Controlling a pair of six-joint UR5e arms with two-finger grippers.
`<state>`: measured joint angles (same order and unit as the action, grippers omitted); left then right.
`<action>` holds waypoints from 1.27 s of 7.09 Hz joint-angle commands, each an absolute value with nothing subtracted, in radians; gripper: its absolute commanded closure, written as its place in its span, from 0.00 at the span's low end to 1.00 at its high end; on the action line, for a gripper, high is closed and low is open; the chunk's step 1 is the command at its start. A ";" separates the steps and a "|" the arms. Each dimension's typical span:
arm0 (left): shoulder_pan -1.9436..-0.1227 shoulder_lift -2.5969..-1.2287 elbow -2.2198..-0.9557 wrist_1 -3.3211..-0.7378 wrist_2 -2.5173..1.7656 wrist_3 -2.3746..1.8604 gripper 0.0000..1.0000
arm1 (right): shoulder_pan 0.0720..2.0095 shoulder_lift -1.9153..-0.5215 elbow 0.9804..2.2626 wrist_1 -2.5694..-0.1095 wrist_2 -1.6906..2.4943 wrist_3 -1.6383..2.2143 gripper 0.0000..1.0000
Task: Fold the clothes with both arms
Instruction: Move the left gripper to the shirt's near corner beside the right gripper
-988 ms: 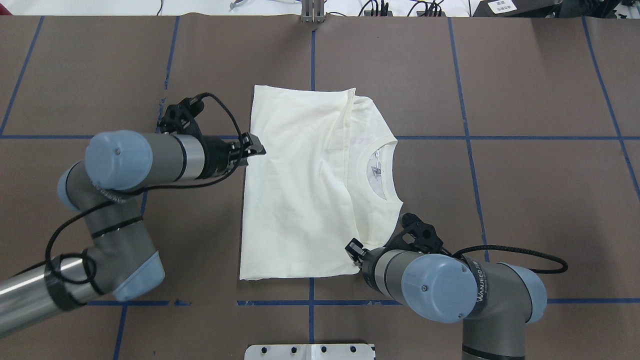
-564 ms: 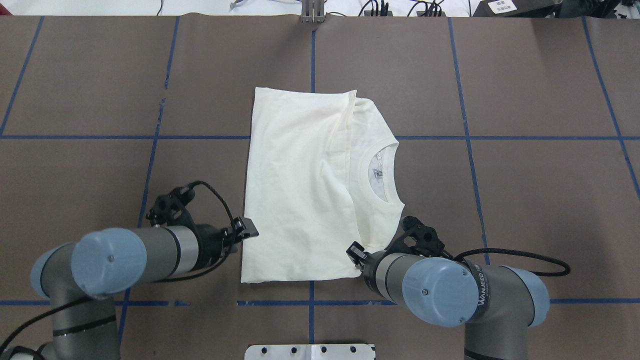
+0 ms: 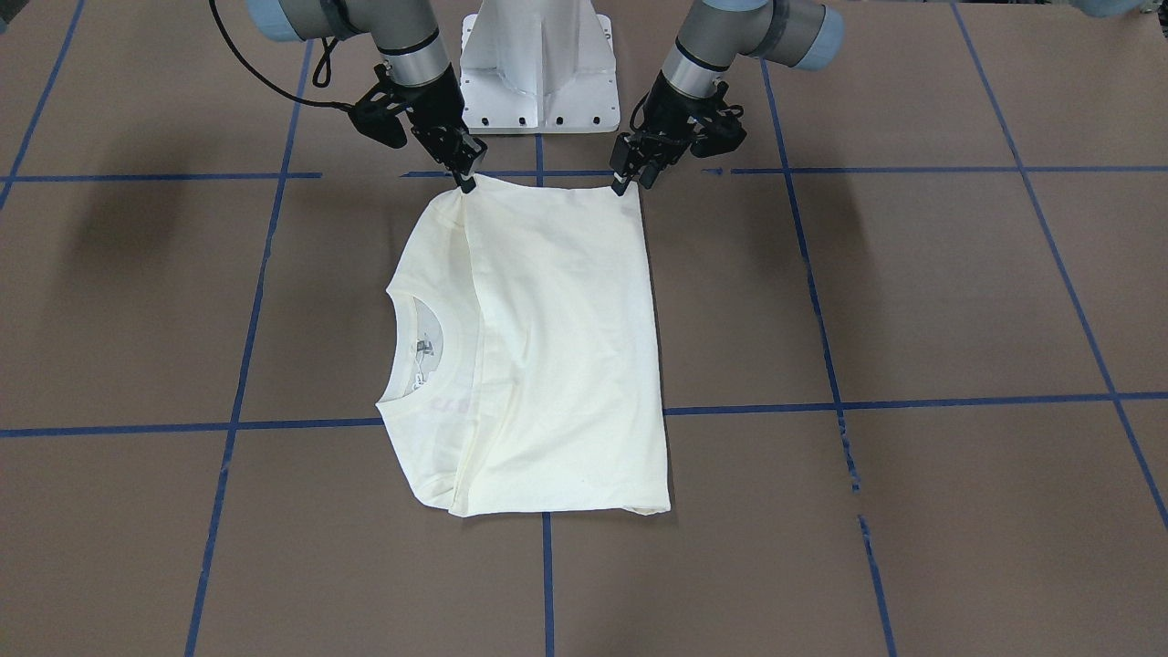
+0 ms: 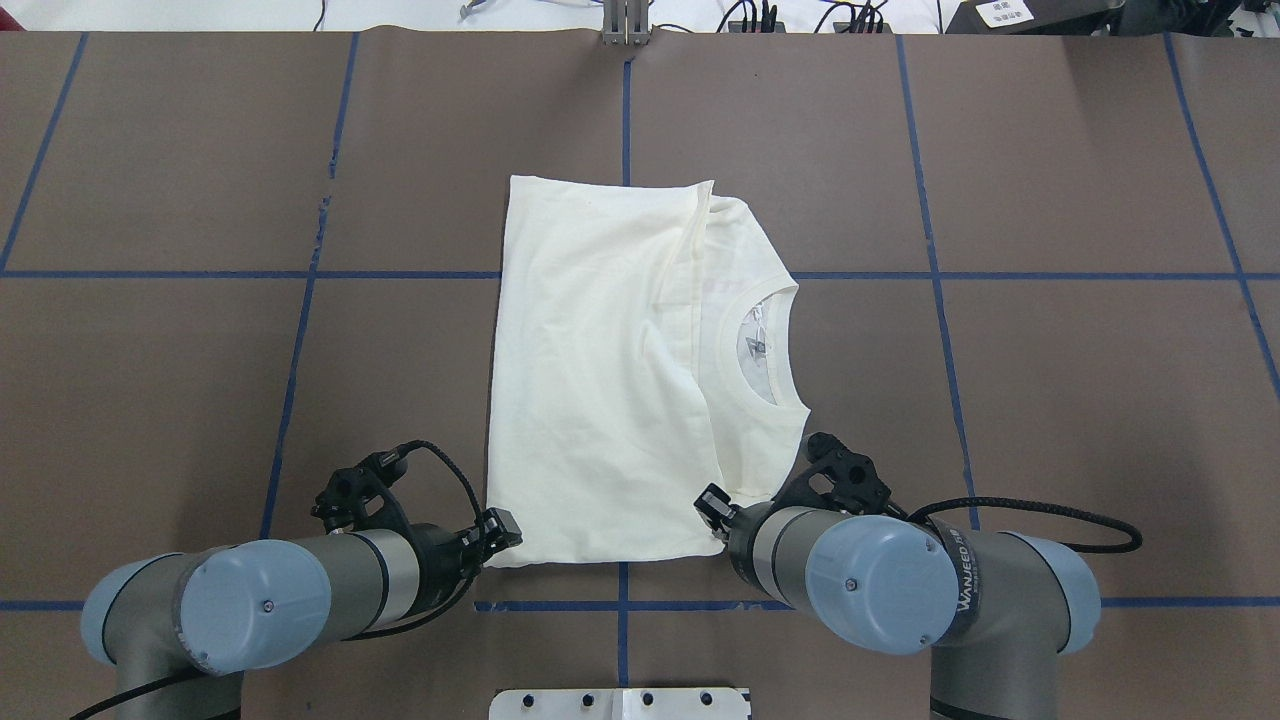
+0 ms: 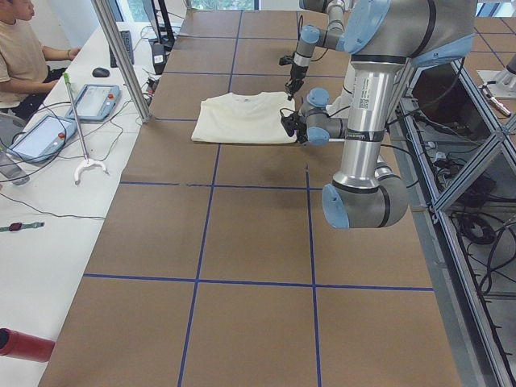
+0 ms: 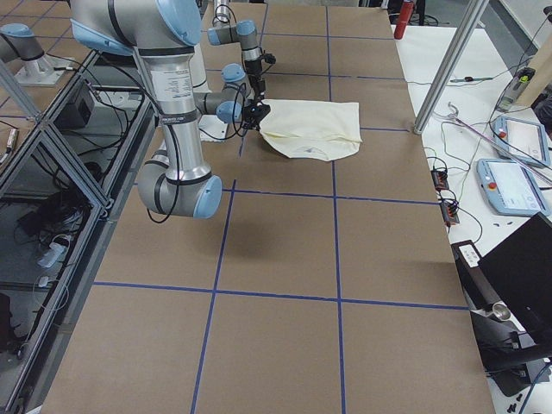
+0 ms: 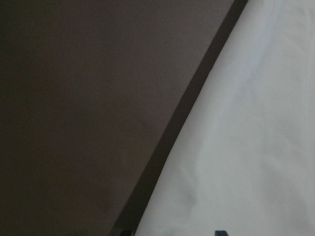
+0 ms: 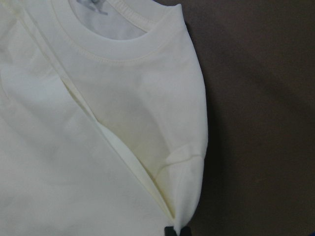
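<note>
The cream shirt (image 4: 600, 380) is lying folded into a rough rectangle at the middle of the table (image 4: 1050, 420). Its printed side is hiding from every view, and only a faint pinkish smudge is showing through the cloth beside the ribbed neck band (image 4: 722, 350), too pale to read. One smooth, soft-looking panel is covering most of the body, its long edge running just beside that band. A single small label (image 4: 755, 340) is sitting inside the round neck opening, its markings too small to make out. Two arms are reaching in, both partly cut off by the overhead frame. The left gripper (image 4: 505, 530) is sitting at the near left corner of the shirt. Its wrist view is showing only two dark fingertip stubs at the bottom edge, standing apart and released, with plain cloth between them. The right gripper (image 4: 712, 510) is at the near right corner, its fingers barely peeking into its wrist view, pinched together on a puckered fold of the shirt. The table is wearing matte brown paper crossed by blue tape lines (image 4: 935, 275).
</note>
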<state>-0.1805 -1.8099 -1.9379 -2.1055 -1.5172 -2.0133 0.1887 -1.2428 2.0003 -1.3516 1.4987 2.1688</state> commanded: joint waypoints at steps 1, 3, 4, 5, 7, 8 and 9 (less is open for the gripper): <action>-0.173 -1.827 -1.915 -2.105 -1.517 -2.014 0.47 | 0.189 -1.246 1.999 -1.353 1.499 2.164 1.00; -0.173 -1.832 -1.905 -2.105 -1.517 -2.014 0.58 | 0.189 -1.244 2.000 -1.351 1.499 2.164 1.00; -0.173 -1.824 -1.905 -2.105 -1.517 -2.014 0.57 | 0.190 -1.244 2.000 -1.353 1.499 2.164 1.00; -0.173 -1.818 -1.907 -2.103 -1.516 -2.011 0.39 | 0.190 -1.244 2.000 -1.353 1.499 2.164 1.00; -0.172 -1.830 -1.908 -2.047 -1.516 -2.010 0.39 | 0.193 -1.243 2.002 -1.351 1.499 2.163 1.00; -0.170 -1.832 -1.908 -2.039 -1.516 -2.010 0.42 | 0.193 -1.243 2.002 -1.351 1.499 2.161 1.00; -0.169 -1.833 -1.907 -2.039 -1.517 -2.013 0.63 | 0.193 -1.244 2.002 -1.351 1.499 2.161 1.00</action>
<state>-0.1703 -1.8302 -1.9077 -2.0472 -1.5159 -2.0103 0.1927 -1.2431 2.0018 -1.3515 1.4987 2.1620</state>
